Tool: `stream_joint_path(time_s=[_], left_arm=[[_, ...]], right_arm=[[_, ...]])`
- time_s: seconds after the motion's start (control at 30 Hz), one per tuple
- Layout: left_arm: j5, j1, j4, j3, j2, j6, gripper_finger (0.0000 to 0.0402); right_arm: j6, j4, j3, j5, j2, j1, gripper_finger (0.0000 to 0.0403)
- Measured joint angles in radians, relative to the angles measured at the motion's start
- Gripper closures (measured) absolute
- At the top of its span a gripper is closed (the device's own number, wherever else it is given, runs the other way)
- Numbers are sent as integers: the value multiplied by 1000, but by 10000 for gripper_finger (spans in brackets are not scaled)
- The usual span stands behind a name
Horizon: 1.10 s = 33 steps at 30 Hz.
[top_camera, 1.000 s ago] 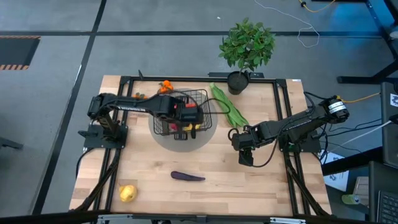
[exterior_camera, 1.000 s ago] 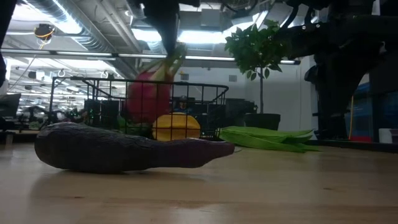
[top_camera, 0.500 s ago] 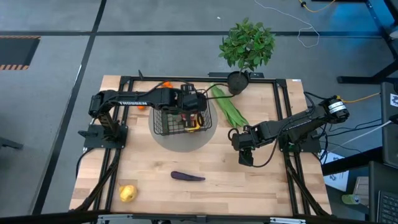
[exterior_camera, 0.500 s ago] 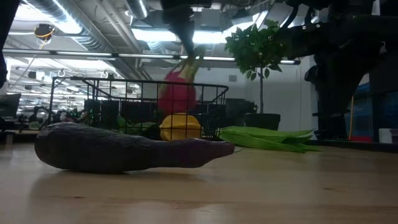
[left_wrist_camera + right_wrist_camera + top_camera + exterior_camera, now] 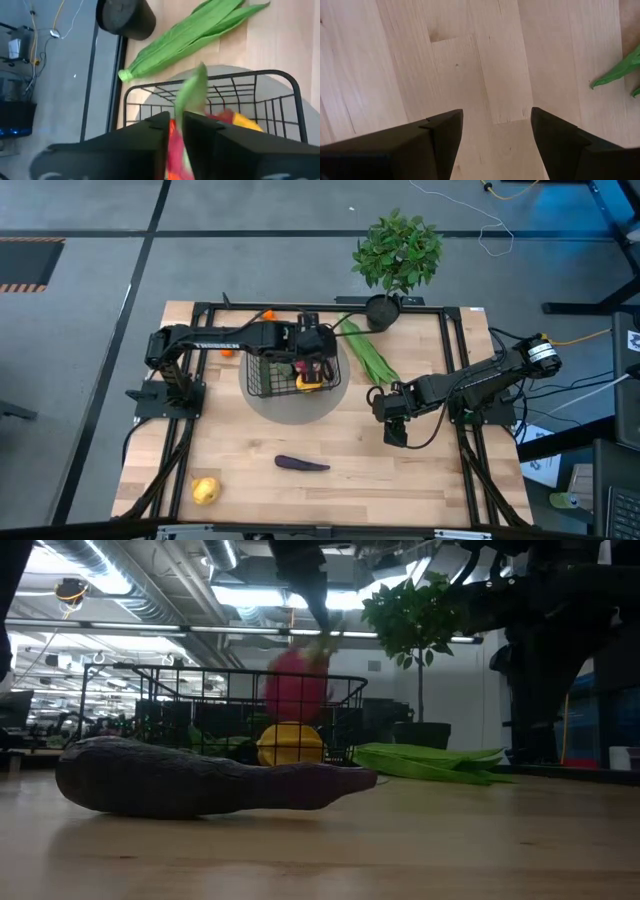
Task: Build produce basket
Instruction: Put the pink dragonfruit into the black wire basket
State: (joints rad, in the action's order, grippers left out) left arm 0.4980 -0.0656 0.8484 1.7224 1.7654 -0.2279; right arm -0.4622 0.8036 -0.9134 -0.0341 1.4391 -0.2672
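A yellow fruit (image 5: pixel 205 490) sits nearest, at about 7 o'clock on the tabletop (image 5: pixel 420 480), well apart from everything else. A little farther in, close to the middle front, a purple eggplant (image 5: pixel 301 464) lies on its side; from table height it fills the foreground (image 5: pixel 200 785).

At roughly 3 o'clock the right end effector (image 5: pixel 392 430) rests low over bare wood, its two dark fingers (image 5: pixel 435 142) spread wide apart with nothing between them.

Farther back, around 12 o'clock, stands the black wire basket (image 5: pixel 262 380) on a round grey mat (image 5: pixel 290 412). The left end effector (image 5: pixel 312 360) hangs over the basket's right half, clenched on the green stem of a pink dragon fruit (image 5: pixel 297 683), which dangles at rim height, partly inside the basket. Below it a yellow fruit (image 5: pixel 288 744) already lies in the basket.

Just beside the basket at 1 o'clock, long green pods (image 5: pixel 368 354) lie slantwise on the wood. An orange piece (image 5: pixel 228 352) shows beyond the left arm at 11 o'clock. At the far edge a leafy potted plant (image 5: pixel 397 252) stands in its black pot (image 5: pixel 381 312).
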Motion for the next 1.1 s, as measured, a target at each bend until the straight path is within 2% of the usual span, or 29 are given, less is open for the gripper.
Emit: stream_joint_path(time_s=[0.13,0.23,0.43,0.5,0.67,0.77,0.9,1.1], left_arm=[[2,-2,-70,1,5,-18,313],[49,-2,-42,-1,6,0,284],[185,10,51,-1,-8,104,262],[170,10,59,-1,-7,114,261],[-1,-7,-30,-1,21,95,261],[-51,-32,-82,-1,64,85,261],[-63,-73,-85,-1,116,91,261],[-9,-105,131,1,132,207,264]], right_arm=[[-2,-3,0,0,0,0,181],[-3,-7,0,0,0,0,181],[-1,-8,0,0,0,0,181],[-1,-8,0,0,0,0,181],[-1,-11,0,0,0,0,181],[0,-28,0,0,0,0,181],[-1,-30,0,0,0,0,181],[2,-21,0,1,0,0,181]])
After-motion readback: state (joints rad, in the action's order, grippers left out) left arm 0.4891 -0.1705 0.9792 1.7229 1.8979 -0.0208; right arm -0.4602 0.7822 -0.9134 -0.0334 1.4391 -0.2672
